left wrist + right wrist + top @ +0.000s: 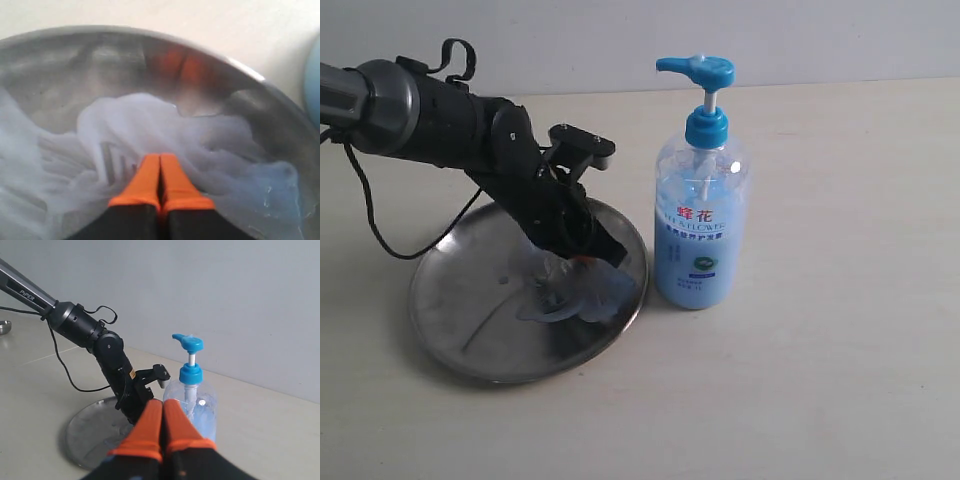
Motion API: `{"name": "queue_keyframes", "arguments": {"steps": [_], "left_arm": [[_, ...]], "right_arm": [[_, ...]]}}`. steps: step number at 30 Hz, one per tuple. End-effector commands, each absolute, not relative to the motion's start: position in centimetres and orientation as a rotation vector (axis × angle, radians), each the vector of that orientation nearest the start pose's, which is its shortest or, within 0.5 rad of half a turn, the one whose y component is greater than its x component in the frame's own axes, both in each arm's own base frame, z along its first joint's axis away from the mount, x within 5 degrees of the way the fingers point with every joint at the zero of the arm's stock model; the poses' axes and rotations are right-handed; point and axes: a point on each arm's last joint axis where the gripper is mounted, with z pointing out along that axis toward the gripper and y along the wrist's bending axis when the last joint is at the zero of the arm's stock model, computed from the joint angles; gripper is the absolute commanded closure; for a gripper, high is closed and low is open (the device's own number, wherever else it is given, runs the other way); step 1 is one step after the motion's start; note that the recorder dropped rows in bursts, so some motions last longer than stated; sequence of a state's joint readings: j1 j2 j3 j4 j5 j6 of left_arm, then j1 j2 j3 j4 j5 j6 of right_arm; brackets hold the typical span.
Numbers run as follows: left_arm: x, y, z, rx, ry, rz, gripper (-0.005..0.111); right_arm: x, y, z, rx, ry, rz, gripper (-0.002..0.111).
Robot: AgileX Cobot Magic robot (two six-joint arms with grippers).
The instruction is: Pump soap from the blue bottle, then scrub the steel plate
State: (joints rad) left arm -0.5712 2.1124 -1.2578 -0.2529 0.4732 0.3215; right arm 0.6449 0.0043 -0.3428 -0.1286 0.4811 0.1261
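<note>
The steel plate [460,300] lies on the table, left of the blue bottle [700,235], which stands upright just off the plate's rim. Pale blue soap [560,295] is smeared in glossy streaks over the plate's right half. My left gripper [587,263] is angled down into the plate with its orange fingers pressed together, tips in the soap [150,125], nothing visible between them. The left wrist view shows the plate [60,75] filling the frame and the left gripper [160,157] shut. My right gripper [162,402] is shut and empty, held back from the bottle [192,407] and plate [85,432]; the exterior view does not show it.
The left arm [430,115] slants in from the upper left, with a black cable [380,225] looping down to the table beside the plate. A pale wall runs along the table's far edge. A small metal object [4,327] sits far off in the right wrist view.
</note>
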Motion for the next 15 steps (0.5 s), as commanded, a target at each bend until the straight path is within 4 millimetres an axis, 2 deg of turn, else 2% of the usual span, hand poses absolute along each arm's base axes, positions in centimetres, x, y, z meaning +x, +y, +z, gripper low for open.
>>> {"name": "queue_keyframes", "arguments": {"steps": [1,2,5,10,15], "left_arm": [[32.5,-22.0,11.6,0.958,2.707,-0.259,0.107],[32.4,-21.9,12.9,0.945,2.695,-0.271,0.107],[31.7,-21.7,15.0,0.942,2.712,-0.293,0.107],[30.6,-21.1,17.4,0.902,2.703,-0.314,0.107],[29.2,-20.2,19.0,0.870,2.692,-0.329,0.107]], "right_arm": [[2.6,1.3,27.9,-0.471,1.573,0.452,0.108],[2.6,1.2,27.8,-0.473,1.581,0.450,0.108],[2.6,1.2,27.8,-0.473,1.581,0.450,0.108],[2.6,1.2,27.8,-0.473,1.581,0.450,0.108],[2.9,1.5,27.4,-0.479,1.585,0.447,0.108]]}}
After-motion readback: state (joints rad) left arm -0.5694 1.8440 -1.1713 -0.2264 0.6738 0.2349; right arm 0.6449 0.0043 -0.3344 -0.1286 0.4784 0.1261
